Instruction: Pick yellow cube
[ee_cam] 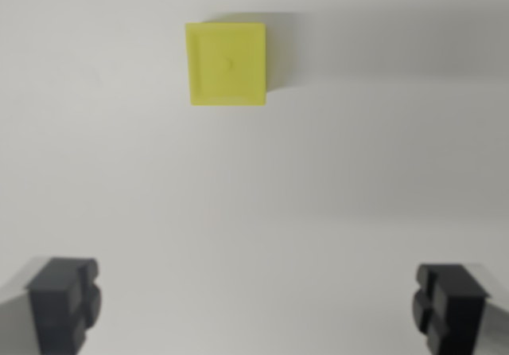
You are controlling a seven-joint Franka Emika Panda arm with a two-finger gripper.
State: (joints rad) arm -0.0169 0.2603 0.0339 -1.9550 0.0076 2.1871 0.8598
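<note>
Well below gripper (256, 303): yellow cube (227, 64).

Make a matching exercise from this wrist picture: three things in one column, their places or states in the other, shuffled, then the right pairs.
Things:
1. yellow cube
2. gripper
3. white table

Descriptions:
A. open, one finger in each bottom corner, holding nothing
B. bare between the fingers
C. upper middle of the view, apart from both fingers

Pairs: 1-C, 2-A, 3-B

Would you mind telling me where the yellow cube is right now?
In the wrist view, the cube lies on the white surface near the top, slightly left of centre, well beyond the open tool and between its fingers' lines.
</note>
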